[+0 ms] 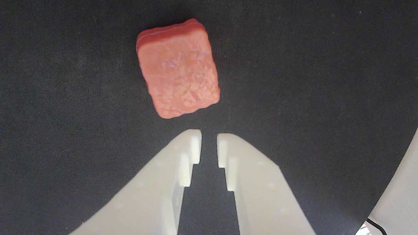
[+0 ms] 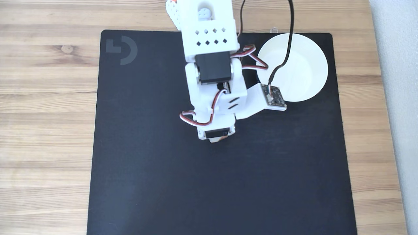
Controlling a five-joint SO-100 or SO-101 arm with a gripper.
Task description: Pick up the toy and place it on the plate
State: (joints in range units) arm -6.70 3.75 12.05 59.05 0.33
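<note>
1. Toy lies on the black mat, at eleven o'clock from the jaws in the wrist view, long axis nearly twelve-to-six.
2. Jaws stand narrow and empty, tips short of it.

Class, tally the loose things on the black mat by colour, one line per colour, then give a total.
Reddish-brown: 1, the toy
White: 1, the plate
Total: 2
</note>
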